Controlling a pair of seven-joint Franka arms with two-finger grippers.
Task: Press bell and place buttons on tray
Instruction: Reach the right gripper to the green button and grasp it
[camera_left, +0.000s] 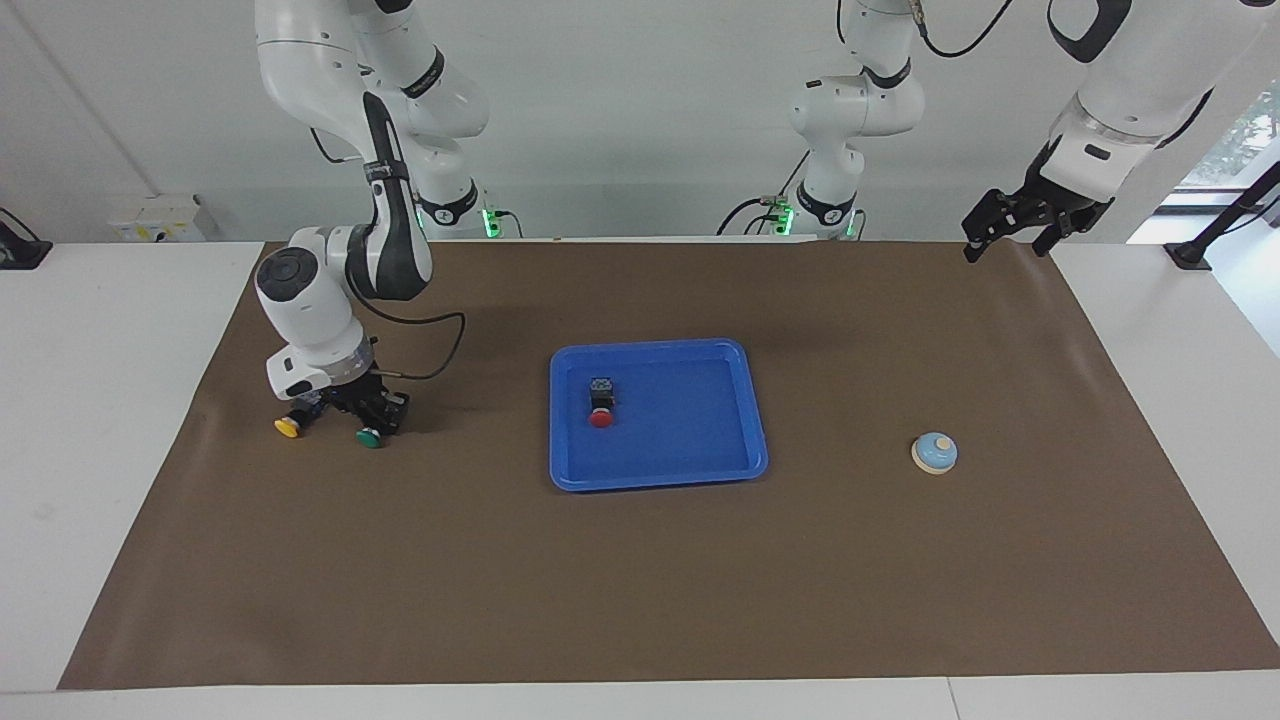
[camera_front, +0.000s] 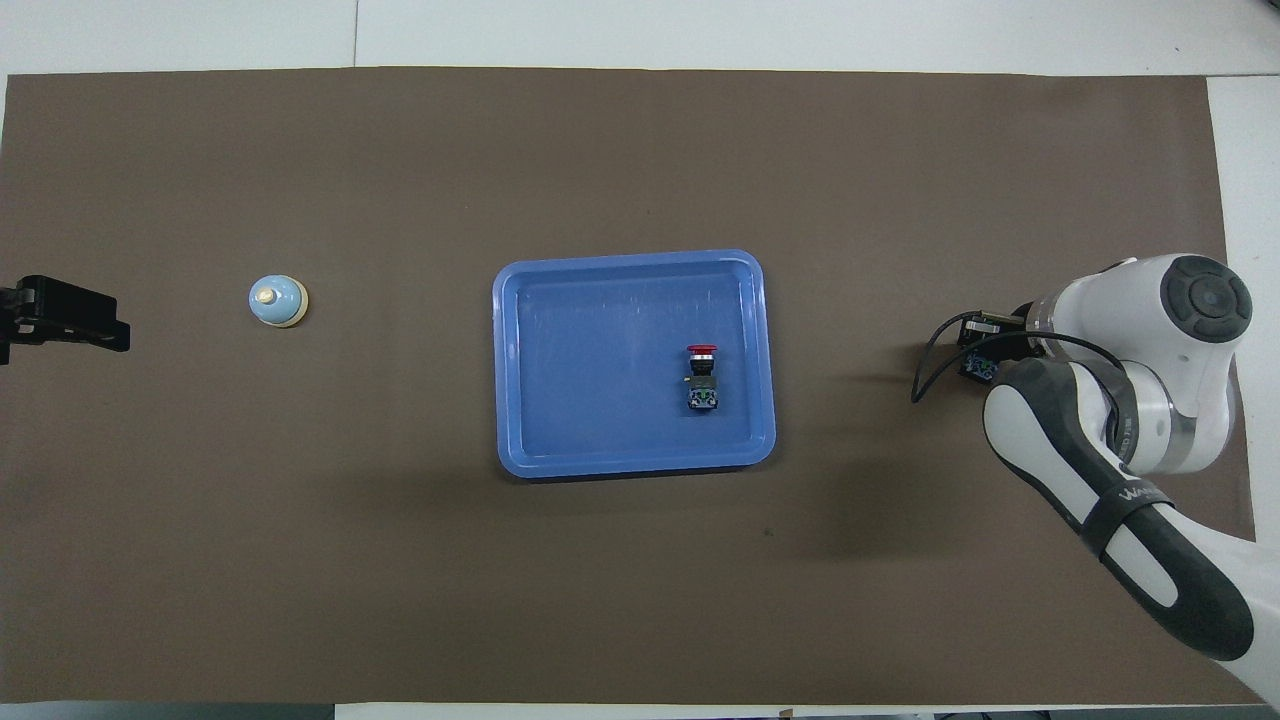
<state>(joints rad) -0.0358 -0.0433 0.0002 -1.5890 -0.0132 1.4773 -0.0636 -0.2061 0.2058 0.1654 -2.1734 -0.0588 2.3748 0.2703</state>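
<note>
The tray sits in the middle of the brown mat, and the red button lies inside it, on its side, toward the right arm's end. So one of three buttons is placed. The green button and the yellow button are out on the mat near the right arm's end of the table, just beside each other.

The right gripper is down at the mat on the green button with its jaws clenched; it looks to be gripping that button's black body, though the wrist hides the contact from above, so I cannot be sure the hold is firm. The yellow button lies free beside it.

The bell stands alone toward the left arm's end, untouched as far as its position shows. The left gripper waits raised over the mat's edge, jaws released and holding nothing.

Left to do, by my reading: carry green over, then yellow, and the bell press if it is not done.
</note>
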